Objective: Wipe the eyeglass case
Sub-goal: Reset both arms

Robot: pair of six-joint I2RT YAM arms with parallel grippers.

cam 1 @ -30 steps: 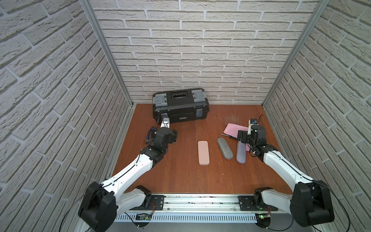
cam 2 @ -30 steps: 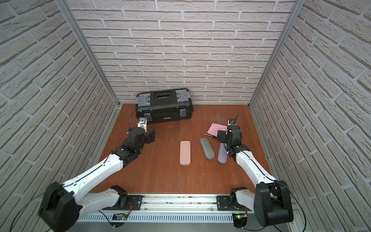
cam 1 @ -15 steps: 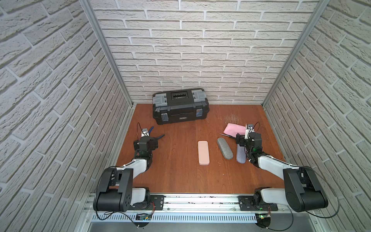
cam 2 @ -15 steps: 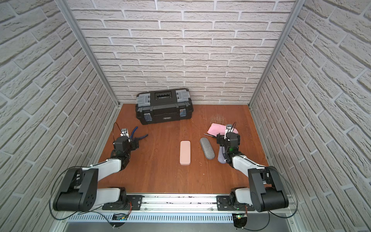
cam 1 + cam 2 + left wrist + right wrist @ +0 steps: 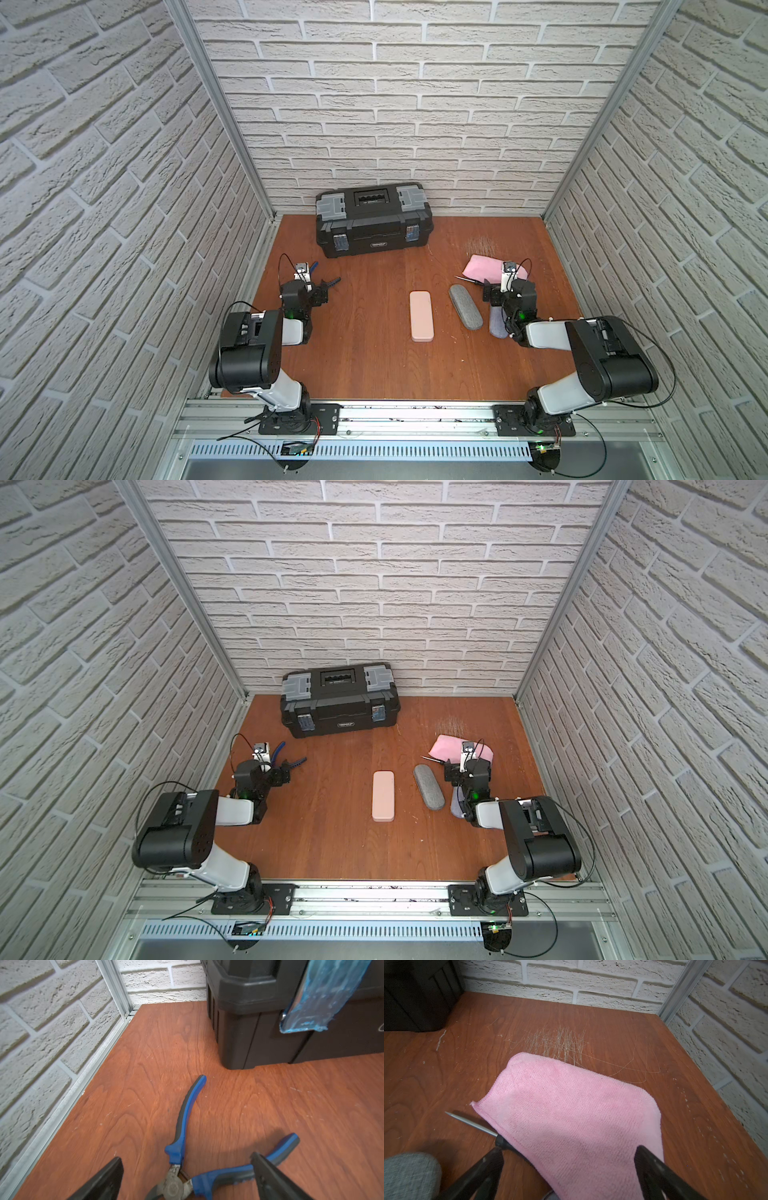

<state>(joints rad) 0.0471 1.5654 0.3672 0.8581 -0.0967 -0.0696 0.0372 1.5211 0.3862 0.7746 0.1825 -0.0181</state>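
Three eyeglass cases lie mid-table in both top views: a peach hard case [image 5: 421, 316], a grey fabric case [image 5: 465, 306] [image 5: 409, 1174], and a blue-grey case [image 5: 496, 326] partly under my right arm. A pink cloth [image 5: 482, 266] [image 5: 571, 1109] lies flat behind them. My right gripper [image 5: 503, 286] [image 5: 569, 1148] hovers open over the cloth's near edge, holding nothing. My left gripper [image 5: 316, 286] [image 5: 186, 1157] is open at the table's left side, its fingers astride blue-handled pliers [image 5: 185, 1126] without gripping them.
A black toolbox [image 5: 372, 220] [image 5: 249, 1012] stands against the back wall. A thin screwdriver [image 5: 471, 1123] pokes out from under the cloth's edge, beside my right gripper. Brick walls close in the wooden table [image 5: 374, 365] on three sides.
Both arms have folded back low toward their bases. The left gripper drew away from the toolbox to the pliers. The right stayed by the cloth. Both grippers stayed open.
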